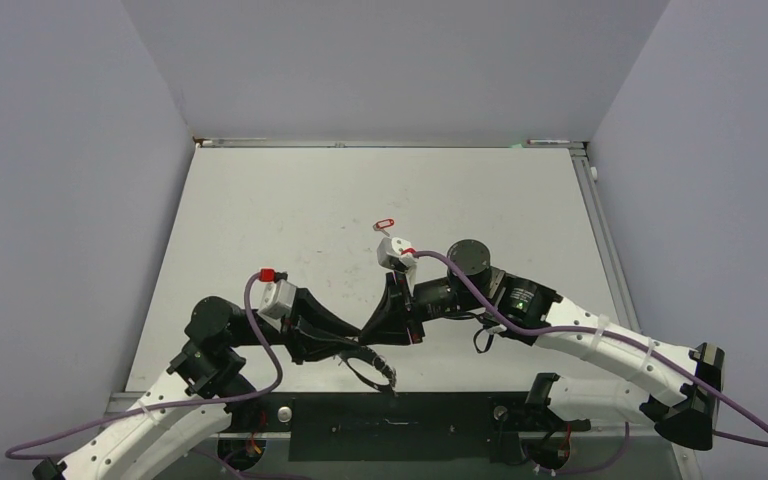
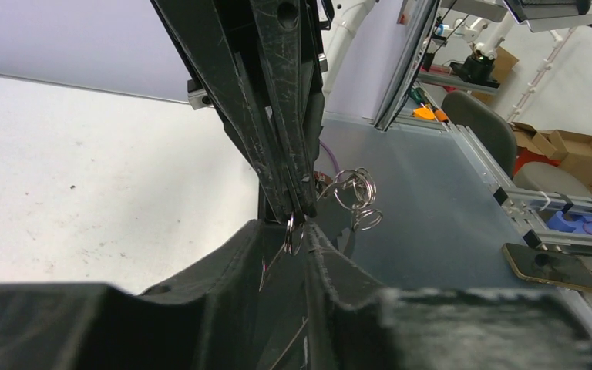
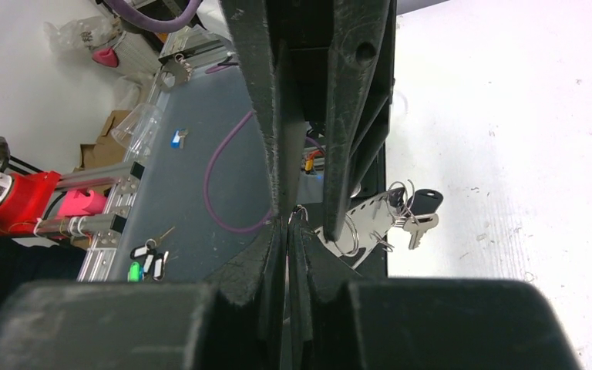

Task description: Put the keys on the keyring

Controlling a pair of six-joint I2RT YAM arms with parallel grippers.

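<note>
The right jaws pinched narrowly on one wire loop (image 2: 293, 231) of the keyring (image 3: 362, 220); the red-tagged key (image 1: 385, 222) lay on the counter (image 1: 260, 220).

The L arm (image 1: 165, 400) is bent at the elbow w/ its forearm laid out to the right, and the R arm (image 1: 600, 345) is stretched left w/ its wrist angled down toward the bases. The L gripper (image 2: 302, 231) and R gripper (image 3: 287, 223) are set tip to tip, approx. facing each other. The R gripper's fingers are pressed together on the keyring (image 3: 364, 218), w/ only a slit seen between them.
</note>
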